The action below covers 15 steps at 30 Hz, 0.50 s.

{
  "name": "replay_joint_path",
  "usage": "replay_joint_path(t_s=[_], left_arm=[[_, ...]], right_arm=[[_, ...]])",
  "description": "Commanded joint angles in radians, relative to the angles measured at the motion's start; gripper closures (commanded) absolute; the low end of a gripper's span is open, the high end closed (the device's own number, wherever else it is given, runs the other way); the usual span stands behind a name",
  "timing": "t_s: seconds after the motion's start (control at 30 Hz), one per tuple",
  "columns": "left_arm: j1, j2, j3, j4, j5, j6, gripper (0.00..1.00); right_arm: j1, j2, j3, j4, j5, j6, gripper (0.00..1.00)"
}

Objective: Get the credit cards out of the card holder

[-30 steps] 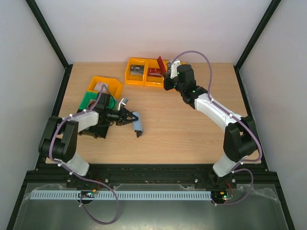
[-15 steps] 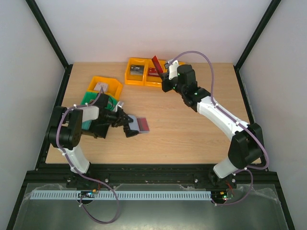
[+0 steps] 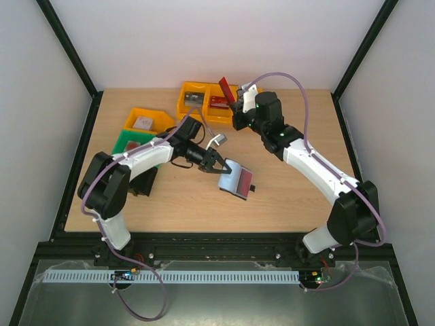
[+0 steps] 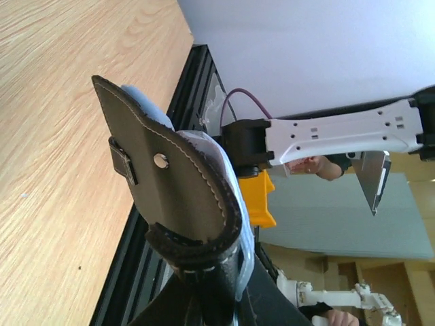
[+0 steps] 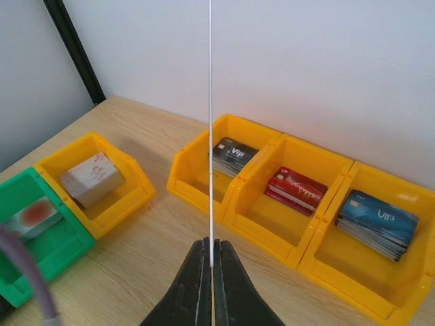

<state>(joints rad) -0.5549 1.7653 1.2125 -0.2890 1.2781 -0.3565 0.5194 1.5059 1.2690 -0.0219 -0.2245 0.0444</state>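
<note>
Upper centre, my right tool (image 3: pixel 236 109) pinches a red card (image 3: pixel 225 89); I should centre it over the red-card bin (image 5: pixel 272 231) before releasing, left tool (image 3: pixel 215 165) gripping the card holder (image 3: pixel 235 180)

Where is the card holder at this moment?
In the top view, the card holder is gripped by the left gripper near the middle of the table, in front of the yellow bins.

A robotics lab test cell: a wooden table (image 3: pixel 285 197) boxed in by white walls (image 3: pixel 224 41) on black posts (image 3: pixel 68 47), with robot arms (image 3: pixel 309 159) bolted to a rail (image 3: pixel 224 241). Yellow bins (image 5: pixel 285 224) of sorted cards (image 5: pixel 296 190) sit ahead of the right gripper (image 5: pixel 211 261). Beyond the left gripper (image 3: pixel 214 165), another white arm (image 4: pixel 340 299) stands in the room outside.
</note>
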Motion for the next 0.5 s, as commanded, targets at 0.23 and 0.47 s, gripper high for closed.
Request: replay_joint_path(t_s=[0.23,0.47], left_arm=[[0.112,0.289,0.002,-0.193,-0.051,0.096,0.98],[0.205,0.267,-0.063,-0.139,-0.185,0.064,0.88]], right_arm=[[0.005,-0.091,-0.029,-0.026,0.058,-0.032,0.98],[0.006,-0.095,-0.033,-0.031,0.055,-0.040,0.98]])
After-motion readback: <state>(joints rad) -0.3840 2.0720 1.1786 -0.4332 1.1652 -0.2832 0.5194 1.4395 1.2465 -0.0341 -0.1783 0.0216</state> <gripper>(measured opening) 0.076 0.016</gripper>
